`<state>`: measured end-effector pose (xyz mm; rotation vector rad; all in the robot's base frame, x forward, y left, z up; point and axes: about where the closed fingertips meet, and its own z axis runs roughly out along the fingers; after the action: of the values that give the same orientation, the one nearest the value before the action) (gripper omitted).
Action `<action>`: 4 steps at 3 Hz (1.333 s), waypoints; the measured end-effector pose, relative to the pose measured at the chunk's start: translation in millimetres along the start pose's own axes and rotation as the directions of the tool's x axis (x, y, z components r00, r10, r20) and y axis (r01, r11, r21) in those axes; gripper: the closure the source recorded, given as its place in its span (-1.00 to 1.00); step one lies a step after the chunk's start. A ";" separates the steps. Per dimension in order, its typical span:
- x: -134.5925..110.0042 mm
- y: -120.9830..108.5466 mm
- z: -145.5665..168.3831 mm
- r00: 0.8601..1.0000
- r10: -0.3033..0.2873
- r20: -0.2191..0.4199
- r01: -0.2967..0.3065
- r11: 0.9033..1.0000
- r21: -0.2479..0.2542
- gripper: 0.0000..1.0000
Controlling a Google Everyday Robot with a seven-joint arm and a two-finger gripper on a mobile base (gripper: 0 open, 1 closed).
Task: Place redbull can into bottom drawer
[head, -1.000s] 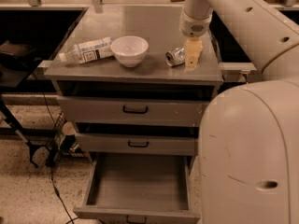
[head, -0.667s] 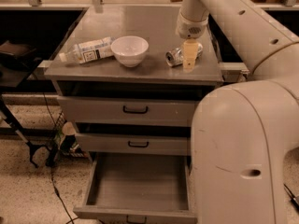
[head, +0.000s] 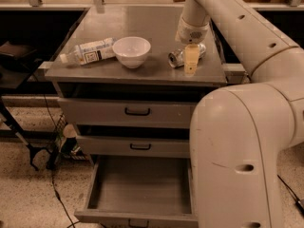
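The redbull can (head: 176, 57) lies on its side on the grey cabinet top (head: 156, 27), right of the white bowl, with its round dark-rimmed end facing front-left. My gripper (head: 191, 63) hangs from the white arm directly over the can, covering its middle and touching or almost touching it. The bottom drawer (head: 137, 189) is pulled open below, and its flat grey floor is bare. It sits to the left of my arm's large white body.
A white bowl (head: 131, 50) and a white plastic bottle (head: 89, 51) lying on its side sit on the left of the cabinet top. Two shallower drawers (head: 137, 112) above are nearly closed. My arm's body (head: 237, 160) blocks the right side. Cables and a stand (head: 42, 151) are at the left.
My gripper has come slightly down and toward the front over the can. The arm's white body has shifted left in the view. The can, bowl and bottle have not moved.
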<state>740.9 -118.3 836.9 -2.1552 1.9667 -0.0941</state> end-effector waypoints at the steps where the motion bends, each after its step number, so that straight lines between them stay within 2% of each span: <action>1: -2.4 -2.1 9.1 1.000 0.001 0.023 0.000 1.000 -0.021 -0.49; 3: 0.3 -3.4 8.4 0.999 0.009 0.041 -0.009 1.000 -0.017 0.44; 4: 9.3 8.2 -10.6 0.999 0.033 0.025 -0.033 0.999 0.010 0.92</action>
<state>731.7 -129.4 844.6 -2.1065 1.9831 -0.0715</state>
